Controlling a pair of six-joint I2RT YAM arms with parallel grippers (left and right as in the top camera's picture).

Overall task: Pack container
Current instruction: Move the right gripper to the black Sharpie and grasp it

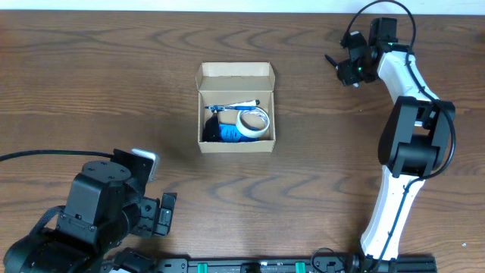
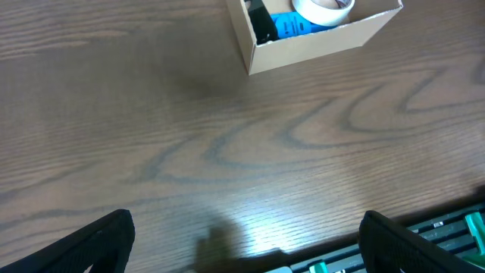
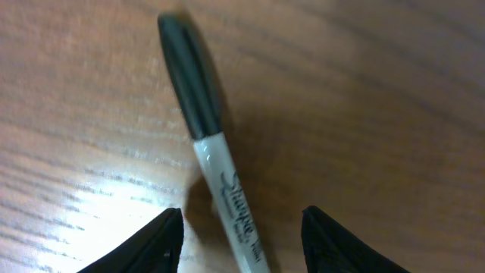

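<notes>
The tan cardboard container (image 1: 236, 145) sits open at mid-table, its flap lid (image 1: 235, 73) folded back. Inside lie a white tape roll (image 1: 252, 123), a blue item (image 1: 228, 133) and a blue-and-white pen (image 1: 236, 105). The container's near corner also shows in the left wrist view (image 2: 318, 47). My right gripper (image 3: 242, 243) is open at the far right (image 1: 345, 70), low over the table. A black-capped grey Sharpie marker (image 3: 198, 114) lies on the wood between its fingers, not gripped. My left gripper (image 2: 246, 246) is open and empty near the front edge.
The left arm's bulky wrist (image 1: 91, 216) fills the front left corner. The right arm (image 1: 409, 144) runs from the front right up to the back. A black rail (image 1: 258, 265) lines the table's front edge.
</notes>
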